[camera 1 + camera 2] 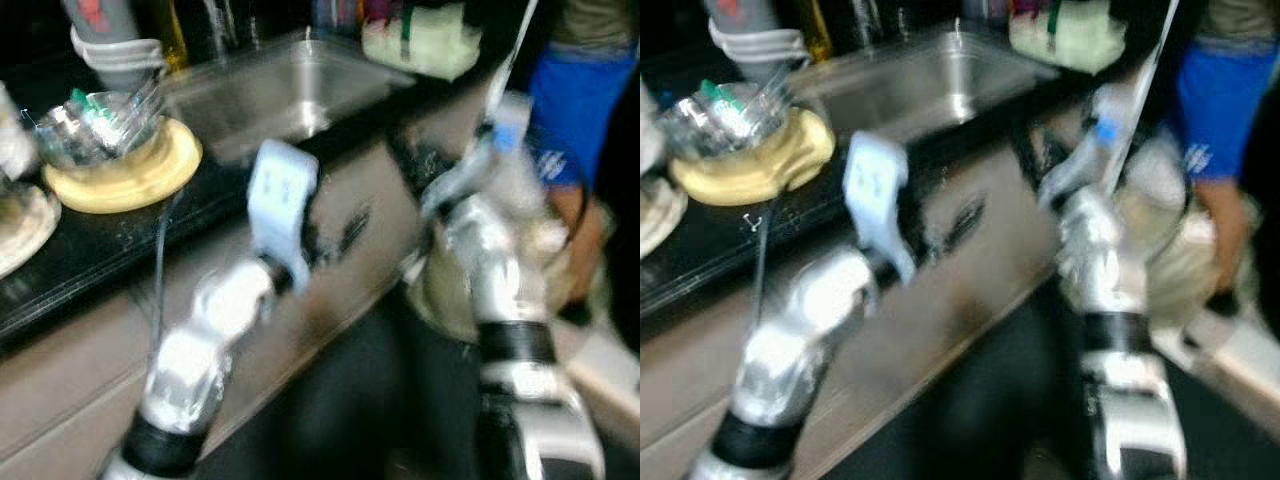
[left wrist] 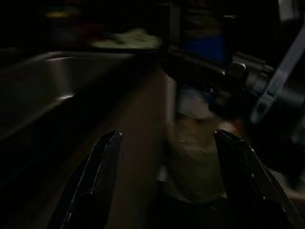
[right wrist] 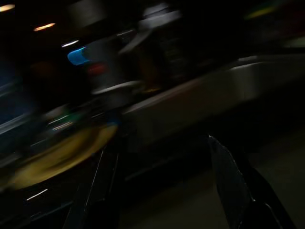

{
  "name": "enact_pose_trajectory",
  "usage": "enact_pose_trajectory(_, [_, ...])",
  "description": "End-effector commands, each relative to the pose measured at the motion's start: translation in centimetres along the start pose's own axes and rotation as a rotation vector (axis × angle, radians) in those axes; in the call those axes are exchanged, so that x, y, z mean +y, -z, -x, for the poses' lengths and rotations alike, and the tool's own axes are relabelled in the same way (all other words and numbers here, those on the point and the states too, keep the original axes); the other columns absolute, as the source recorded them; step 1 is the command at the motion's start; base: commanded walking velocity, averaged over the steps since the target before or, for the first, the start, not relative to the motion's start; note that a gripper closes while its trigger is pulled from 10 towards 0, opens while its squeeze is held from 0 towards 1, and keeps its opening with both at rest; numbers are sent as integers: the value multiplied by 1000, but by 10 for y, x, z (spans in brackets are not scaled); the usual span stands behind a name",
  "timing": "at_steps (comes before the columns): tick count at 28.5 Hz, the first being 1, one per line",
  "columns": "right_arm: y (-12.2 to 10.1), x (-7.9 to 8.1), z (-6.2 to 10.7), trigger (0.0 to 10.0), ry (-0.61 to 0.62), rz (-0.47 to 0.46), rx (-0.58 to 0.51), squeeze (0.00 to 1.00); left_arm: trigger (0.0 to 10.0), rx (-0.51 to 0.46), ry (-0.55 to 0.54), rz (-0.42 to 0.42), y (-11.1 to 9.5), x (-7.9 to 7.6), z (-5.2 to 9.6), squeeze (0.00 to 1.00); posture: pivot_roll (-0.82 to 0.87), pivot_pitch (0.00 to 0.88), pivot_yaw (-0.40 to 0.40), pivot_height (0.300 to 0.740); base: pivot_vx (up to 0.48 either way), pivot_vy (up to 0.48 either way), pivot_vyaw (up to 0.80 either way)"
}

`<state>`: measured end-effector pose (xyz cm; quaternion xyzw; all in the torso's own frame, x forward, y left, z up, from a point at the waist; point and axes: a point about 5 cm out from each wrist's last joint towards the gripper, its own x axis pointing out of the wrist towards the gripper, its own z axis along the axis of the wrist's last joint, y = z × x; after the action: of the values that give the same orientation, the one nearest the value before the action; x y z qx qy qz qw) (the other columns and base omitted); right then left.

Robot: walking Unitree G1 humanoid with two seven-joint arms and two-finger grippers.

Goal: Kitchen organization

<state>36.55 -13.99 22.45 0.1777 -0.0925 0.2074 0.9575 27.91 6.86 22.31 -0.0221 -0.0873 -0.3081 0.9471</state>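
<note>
The picture is blurred by motion. A black countertop (image 1: 110, 250) carries a round yellow plate (image 1: 130, 175) with a bowl (image 1: 95, 125) on it. A steel sink (image 1: 270, 90) lies to its right. Both silver arms are raised in front of the counter's beige front panel (image 1: 340, 290). My left gripper (image 2: 167, 136) is open with nothing between its fingers and points along the counter edge past the sink. My right gripper (image 3: 159, 148) is also open and bare, facing the counter with the yellow plate (image 3: 57, 155) beyond it.
A white plate (image 1: 20, 225) sits at the counter's left edge. Bottles and a grey object (image 1: 110, 35) stand behind the plate. A pale green bundle (image 1: 420, 40) lies beyond the sink. A person in blue shorts (image 1: 580, 100) stands at the right, with a pale bag (image 1: 560, 265) near the floor.
</note>
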Motion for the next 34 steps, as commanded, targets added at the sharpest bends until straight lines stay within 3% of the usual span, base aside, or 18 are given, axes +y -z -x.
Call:
enact_pose_trajectory(1, [3, 7, -2, 10000, -20, 8, 22, 0, 10000, 7, -19, 0, 4, 3, 0, 0, 35, 31, 12, 740, 0, 0, 800])
enact_pose_trajectory(9, [7, 10, 2, 10000, -23, 19, 42, 0, 10000, 32, -69, 5, 15, 12, 1, 0, 25, 37, 18, 740, 0, 0, 800])
enact_pose_trajectory(15, [14, 10, 6, 10000, -21, 28, 70, 0, 10000, 98, -141, 2, 38, 28, 12, 0, 20, 46, 17, 740, 0, 0, 800])
enact_pose_trajectory(21, [28, 9, 12, 10000, -18, 43, 121, 0, 10000, 146, -200, -3, 55, 41, 23, 0, 17, 50, 15, 740, 0, 0, 800])
enact_pose_trajectory(24, [47, 6, 20, 10000, 3, 74, 181, 0, 10000, 188, -253, 3, 71, 51, 34, 0, 18, 51, 11, 740, 0, 0, 800])
enact_pose_trajectory(31, [69, 8, 32, 10000, 14, 67, 245, 0, 10000, 217, -244, 34, 86, 44, 40, 0, 15, 51, 11, 740, 0, 0, 114])
enact_pose_trajectory(34, [81, 5, 43, 10000, 5, 148, 291, 0, 10000, 222, -225, 47, 91, 40, 42, 0, 12, 48, 10, 740, 0, -187, 0])
